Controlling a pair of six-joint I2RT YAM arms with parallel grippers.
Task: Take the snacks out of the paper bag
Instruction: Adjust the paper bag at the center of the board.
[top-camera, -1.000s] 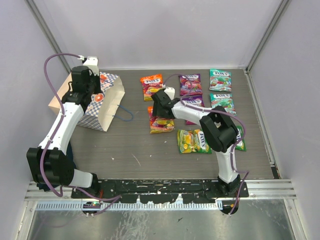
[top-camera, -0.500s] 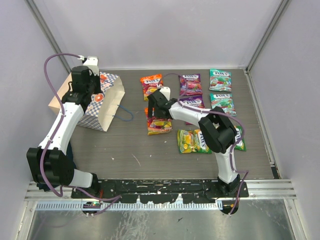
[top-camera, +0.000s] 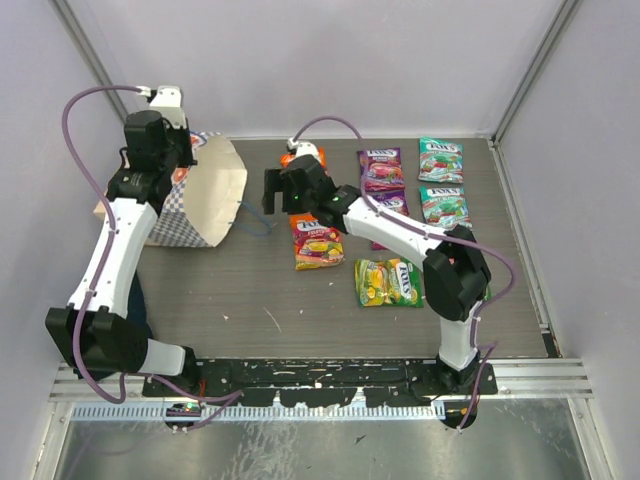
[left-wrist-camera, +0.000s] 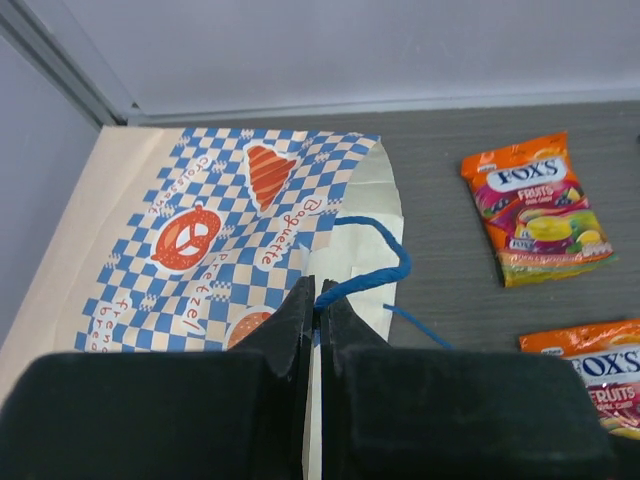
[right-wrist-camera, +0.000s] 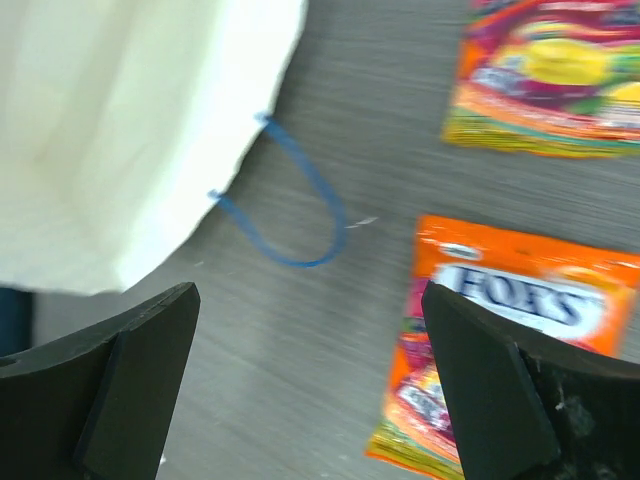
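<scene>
My left gripper (left-wrist-camera: 318, 300) is shut on the blue cord handle of the paper bag (left-wrist-camera: 200, 230). The rim is held up off the table, and the bag (top-camera: 215, 190) has its mouth turned to the right. My right gripper (top-camera: 280, 200) is wide open and empty, raised between the bag mouth and an orange snack packet (top-camera: 318, 240). Its own view shows cream bag wall (right-wrist-camera: 120, 130), the other cord handle (right-wrist-camera: 300, 215) and that orange packet (right-wrist-camera: 500, 340). More snacks lie right: purple (top-camera: 380, 168), teal (top-camera: 440, 158), yellow-green (top-camera: 390, 282).
Another orange packet (top-camera: 288, 157) is half hidden behind the right wrist. A second teal packet (top-camera: 443, 203) lies near the right wall. Grey enclosure walls close in the table on the left, back and right.
The left arm has raised the bag's rim, and its mouth now gapes wider. The right gripper has opened fully and moved up and left from over the orange packet toward the bag mouth.
</scene>
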